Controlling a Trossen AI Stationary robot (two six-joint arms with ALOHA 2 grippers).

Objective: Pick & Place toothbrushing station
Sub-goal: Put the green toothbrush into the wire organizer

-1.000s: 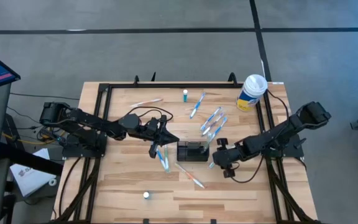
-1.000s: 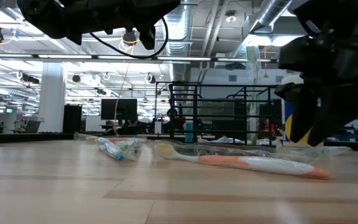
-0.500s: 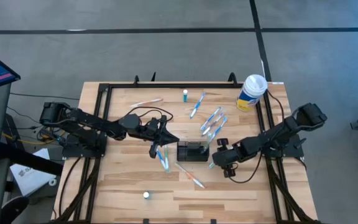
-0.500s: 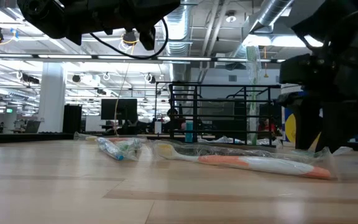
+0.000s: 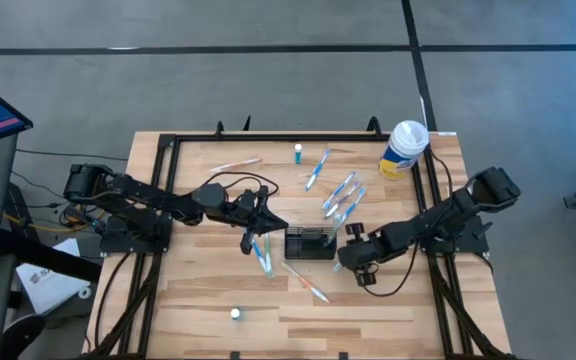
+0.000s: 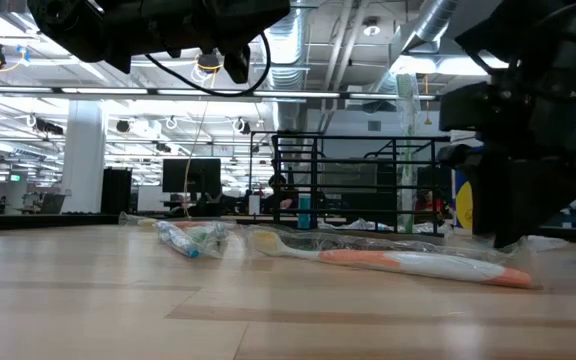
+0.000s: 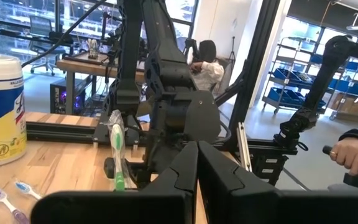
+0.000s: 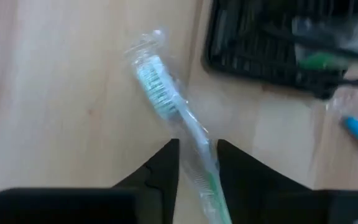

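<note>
The small black slotted box, the toothbrushing station (image 5: 310, 243), sat near mid-table on the light wooden tabletop (image 5: 198, 300). The right gripper (image 8: 197, 163) was just beside the station's right end, its two dark fingers straddling the handle of a clear-wrapped green-and-white toothbrush (image 8: 166, 99) lying on the wood; fingers close against it, firm pinch not confirmable. The left gripper (image 5: 280, 224) hovered left of the station, fingers pressed together. A white-and-yellow cylindrical canister (image 5: 405, 147) stood at the far right corner.
</note>
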